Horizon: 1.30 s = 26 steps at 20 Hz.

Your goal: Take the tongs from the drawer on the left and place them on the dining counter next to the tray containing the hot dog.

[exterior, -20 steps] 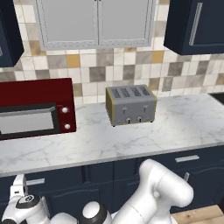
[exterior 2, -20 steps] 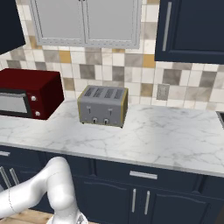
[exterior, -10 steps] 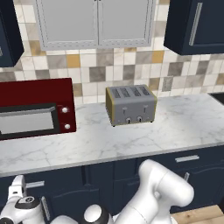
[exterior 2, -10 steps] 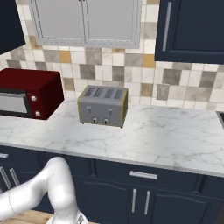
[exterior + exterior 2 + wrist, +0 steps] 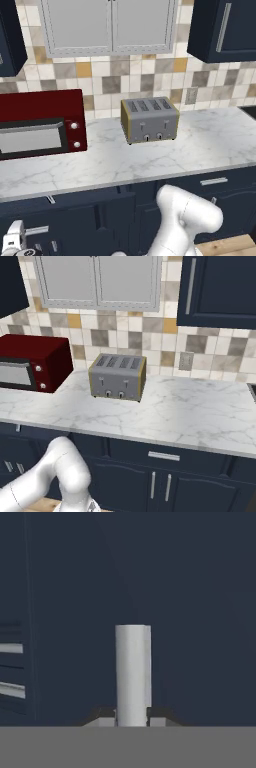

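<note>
My gripper (image 5: 132, 719) is shut on the drawer's short silver bar handle (image 5: 132, 672), which runs up the middle of the hand view between the finger tips. Behind the handle, the navy-blue drawer (image 5: 200, 612) front spans that view. In the left base view, the white hand sits low at the far left, beside the silver handle (image 5: 38, 231) on the navy drawer (image 5: 75, 217) under the wall worktop. The tongs are partly hidden. The dining counter, the tray and the hot dog are out of view.
On the marble worktop (image 5: 165, 160) against the tiled wall stand a dark red microwave (image 5: 37, 125) and a silver toaster (image 5: 149, 120). Navy cabinet doors with vertical handles (image 5: 160, 486) and another drawer handle (image 5: 163, 456) lie below. My white arm (image 5: 185, 220) rises in front.
The fingers have shut on the drawer handle. In the left base view the hand and the handle sit slightly lower than before.
</note>
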Available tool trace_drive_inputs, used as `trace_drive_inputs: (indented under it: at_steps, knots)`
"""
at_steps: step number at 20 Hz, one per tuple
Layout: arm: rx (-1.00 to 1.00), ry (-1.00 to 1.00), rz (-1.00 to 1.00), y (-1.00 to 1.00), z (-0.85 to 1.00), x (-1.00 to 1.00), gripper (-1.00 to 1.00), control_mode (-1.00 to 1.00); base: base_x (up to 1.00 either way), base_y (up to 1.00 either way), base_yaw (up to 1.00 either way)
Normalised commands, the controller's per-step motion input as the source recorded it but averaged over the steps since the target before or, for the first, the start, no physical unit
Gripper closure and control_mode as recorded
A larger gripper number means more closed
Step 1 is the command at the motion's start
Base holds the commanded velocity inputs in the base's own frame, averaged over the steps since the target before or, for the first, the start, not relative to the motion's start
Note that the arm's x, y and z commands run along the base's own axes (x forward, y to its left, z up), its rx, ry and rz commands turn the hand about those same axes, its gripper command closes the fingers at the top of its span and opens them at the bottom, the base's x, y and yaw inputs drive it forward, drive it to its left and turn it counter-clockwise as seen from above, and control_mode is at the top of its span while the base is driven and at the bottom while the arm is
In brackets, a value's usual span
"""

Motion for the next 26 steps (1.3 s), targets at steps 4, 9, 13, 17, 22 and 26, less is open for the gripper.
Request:
trace_drive_inputs:
  at_steps: [4, 9, 13, 17, 22, 26]
  knots:
    - [0.0, 0.0, 0.0, -0.05, -0.31, -1.0, 1.0, -1.0, 0.0, 0.0, 0.0]
    - [0.0, 0.0, 0.0, -0.11, -0.36, -1.0, 1.0, -1.0, 0.0, 0.0, 0.0]
    - [0.0, 0.0, -0.01, -0.11, -0.37, -1.0, 1.0, -1.0, 0.0, 0.0, 0.0]
    - [0.0, 0.0, -0.02, -0.15, -0.36, -1.0, 1.0, -1.0, 0.0, 0.0, 0.0]
    - [0.0, 0.0, -0.02, -0.17, -0.28, -1.0, -1.0, -1.0, 0.0, 0.0, 0.0]
    - [0.07, -0.13, -0.11, -0.32, 0.07, -1.0, -1.0, -1.0, 0.0, 0.0, 0.0]
